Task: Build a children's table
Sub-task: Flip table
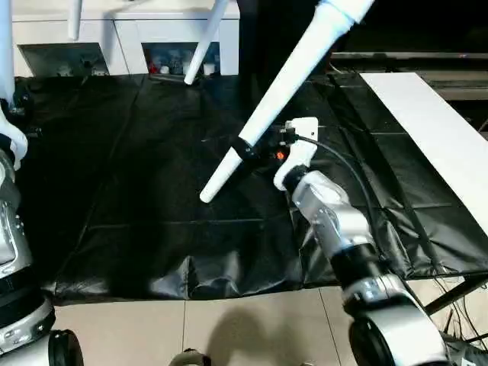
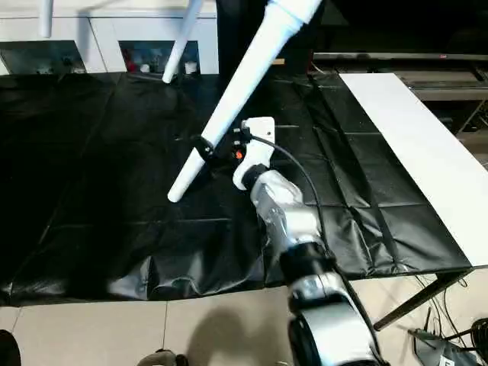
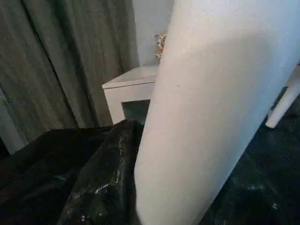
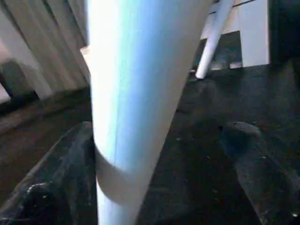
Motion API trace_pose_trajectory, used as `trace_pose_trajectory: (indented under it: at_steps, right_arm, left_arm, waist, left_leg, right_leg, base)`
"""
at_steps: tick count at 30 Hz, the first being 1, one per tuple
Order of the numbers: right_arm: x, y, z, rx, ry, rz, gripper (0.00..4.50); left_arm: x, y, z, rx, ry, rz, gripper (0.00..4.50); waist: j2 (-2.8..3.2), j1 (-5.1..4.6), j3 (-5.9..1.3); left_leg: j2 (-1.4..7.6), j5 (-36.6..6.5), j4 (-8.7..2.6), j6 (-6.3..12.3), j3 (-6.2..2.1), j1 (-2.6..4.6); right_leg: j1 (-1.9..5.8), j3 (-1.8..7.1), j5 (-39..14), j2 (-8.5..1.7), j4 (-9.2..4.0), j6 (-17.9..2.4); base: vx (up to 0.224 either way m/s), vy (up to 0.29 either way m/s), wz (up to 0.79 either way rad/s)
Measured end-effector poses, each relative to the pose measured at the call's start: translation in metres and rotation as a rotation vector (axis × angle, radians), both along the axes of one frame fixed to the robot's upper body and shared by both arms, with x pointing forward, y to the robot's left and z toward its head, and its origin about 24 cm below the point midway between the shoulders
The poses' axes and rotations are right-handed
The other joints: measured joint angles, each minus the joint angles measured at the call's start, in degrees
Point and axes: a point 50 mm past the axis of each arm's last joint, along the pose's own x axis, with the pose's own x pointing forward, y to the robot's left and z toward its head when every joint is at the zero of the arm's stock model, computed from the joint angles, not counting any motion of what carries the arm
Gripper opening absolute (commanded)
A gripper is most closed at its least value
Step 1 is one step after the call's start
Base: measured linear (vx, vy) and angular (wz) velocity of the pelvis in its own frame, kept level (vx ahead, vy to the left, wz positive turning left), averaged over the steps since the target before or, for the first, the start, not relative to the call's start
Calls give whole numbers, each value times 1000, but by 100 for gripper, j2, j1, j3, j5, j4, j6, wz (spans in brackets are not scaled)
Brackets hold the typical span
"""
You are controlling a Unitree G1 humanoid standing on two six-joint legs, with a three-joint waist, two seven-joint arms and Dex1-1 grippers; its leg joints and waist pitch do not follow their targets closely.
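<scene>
A long tapered white leg (image 1: pixel 290 84) of the children's table slants down from the upper right, its narrow tip (image 1: pixel 207 197) just above the black mat (image 1: pixel 137 191). My right gripper (image 1: pixel 245 149) stands open around this leg near the tip. In the right wrist view the leg (image 4: pixel 136 93) rises between the two black fingers (image 4: pixel 51 183), with a gap on one side. Two more white legs (image 1: pixel 204 42) hang at the back. Another white leg (image 3: pixel 215 108) sits right in front of my left wrist camera. The tabletop is out of view.
A flat white board (image 1: pixel 435 130) lies along the right side of the mat. A white cabinet (image 1: pixel 137 38) stands behind the mat. My left arm (image 1: pixel 9 229) is at the left edge. Tiled floor (image 1: pixel 229 328) lies in front, with cables at the lower right.
</scene>
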Motion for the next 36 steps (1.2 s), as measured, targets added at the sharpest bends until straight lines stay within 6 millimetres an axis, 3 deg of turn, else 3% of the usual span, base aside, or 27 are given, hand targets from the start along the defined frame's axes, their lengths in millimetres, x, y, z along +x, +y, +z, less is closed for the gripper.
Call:
trace_pose_trajectory:
  at_steps: [10, 18, 25, 32, 36]
  right_arm:
    - [0, 7, 14, 132, -68, 147, 320]
    - [0, 4, 16, 126, -92, 146, 240]
    - [-6, -8, 33, 78, -212, 143, 174]
    - [-26, -17, 36, -14, -286, 130, 158]
    - [-35, -24, 34, -38, -287, 128, 157]
  left_arm:
    - [-6, 5, -14, -27, 27, 8, 183]
    - [-11, 10, -25, -28, 47, 24, 171]
    - [-17, 20, -45, -38, 61, 39, 163]
    - [-23, 22, -86, -102, 134, 17, 159]
    - [-22, 20, -97, -118, 156, -5, 158]
  waist:
    - [-9, 5, -5]
    - [-37, 10, -5]
    - [-47, 10, -9]
    - [-74, 43, -19]
    - [-120, 49, -44]
  left_leg:
    - [2, 1, 2, 2, 0, 3]
    - [5, 2, 3, 3, 0, 3]
    - [6, 2, 1, 3, -1, 3]
    - [6, 2, 1, 3, -2, 12]
    - [8, 1, -3, 3, -7, 21]
  right_leg:
    - [5, -3, 1, 0, 1, -2]
    - [7, -8, 1, 0, 1, -2]
    - [7, -8, 0, 2, -2, -1]
    - [31, -6, -2, 2, -15, 2]
    - [60, 4, -7, 11, -25, 11]
  base:
    - [0, 0, 0]
    - [0, 0, 0]
    - [0, 0, 0]
    - [0, 0, 0]
    - [0, 0, 0]
